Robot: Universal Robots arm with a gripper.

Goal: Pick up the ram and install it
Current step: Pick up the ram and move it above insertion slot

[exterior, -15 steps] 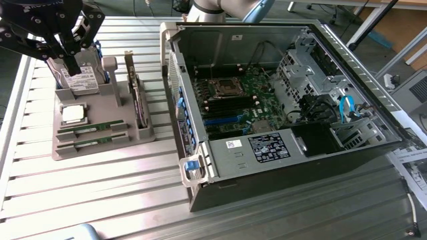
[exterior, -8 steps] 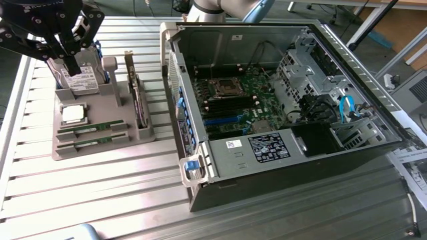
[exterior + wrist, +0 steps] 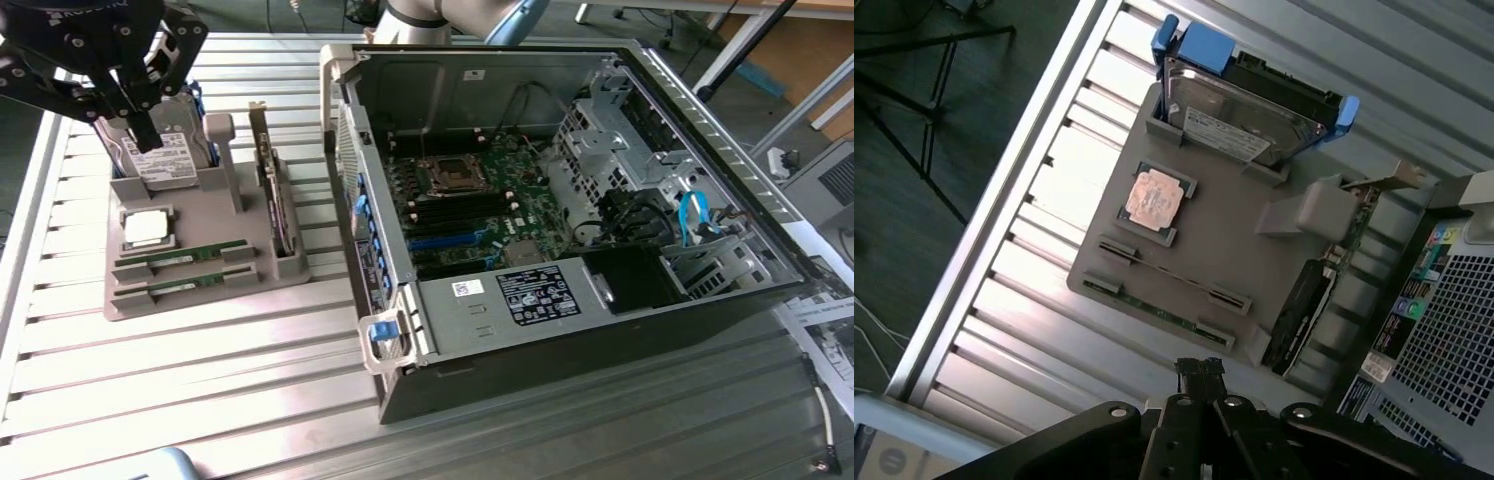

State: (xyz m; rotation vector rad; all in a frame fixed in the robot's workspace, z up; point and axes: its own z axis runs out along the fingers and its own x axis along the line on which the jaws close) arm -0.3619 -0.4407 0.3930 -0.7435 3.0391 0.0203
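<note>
Two green ram sticks stand on edge in slots at the near end of a grey holder [image 3: 220, 225], one [image 3: 180, 257] just behind the other [image 3: 178, 287]. In the wrist view they are thin lines, one [image 3: 1172, 276] beside the other [image 3: 1152, 312], on the holder [image 3: 1224, 245]. My black gripper [image 3: 150, 140] hangs above the holder's far end, in front of the hard drive, well apart from the sticks. Its fingers [image 3: 1199, 368] are shut with nothing between them.
The holder also carries a hard drive with blue rails [image 3: 1239, 120], a square processor [image 3: 1154, 198] and an upright expansion card [image 3: 274, 200]. An open computer case [image 3: 534, 180] lies to the exterior view's right, with motherboard memory slots [image 3: 461, 205] exposed. Everything rests on a slatted metal table [image 3: 200, 380].
</note>
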